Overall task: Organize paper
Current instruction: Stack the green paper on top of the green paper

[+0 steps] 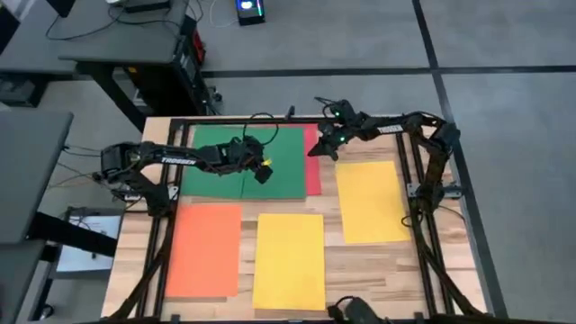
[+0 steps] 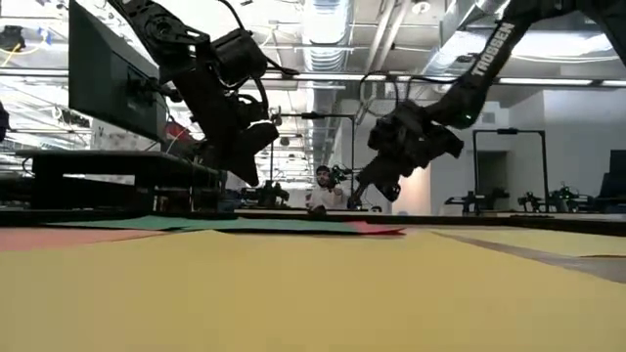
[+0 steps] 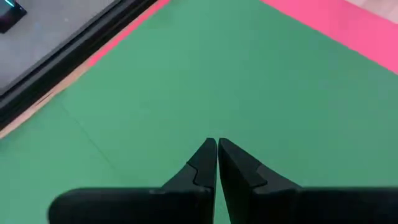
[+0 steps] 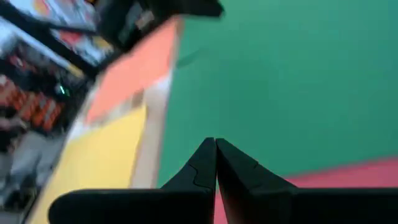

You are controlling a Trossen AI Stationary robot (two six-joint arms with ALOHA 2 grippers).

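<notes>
Table: your work surface is a light wooden table (image 1: pixel 360 270) with a black frame around it, standing on grey carpet, with dark desks off to the left of the high view.
Green paper: you have two flat green sheets of thin paper (image 1: pixel 216 144) side by side at the far left-middle of the table, with a faint line where they meet in the left wrist view.
Pink-red paper: a pink-red sheet (image 1: pixel 313 175) lies under the right-hand green one, so you see only a strip along the green sheet's right edge and a sliver at its far edge.
Orange paper: a rectangular orange sheet (image 1: pixel 204 249) lies flat at the near left, just below the green sheets.
Yellow paper, middle: a yellow sheet (image 1: pixel 289 261) lies beside the orange one, near the table's front edge.
Yellow paper, right: a second yellow sheet (image 1: pixel 372 201) lies to the right of the pink-red strip, apart from it.
Left gripper: your left gripper (image 3: pixel 216 146) hangs above the green sheets, its two dark fingers pressed together with nothing between them.
Right gripper: your right gripper (image 4: pixel 215 144) hangs over the pink-red strip at the green sheets' right edge, fingers likewise closed and empty.
Background: in the low view you can see a person (image 2: pixel 319 192) far behind the table.
</notes>
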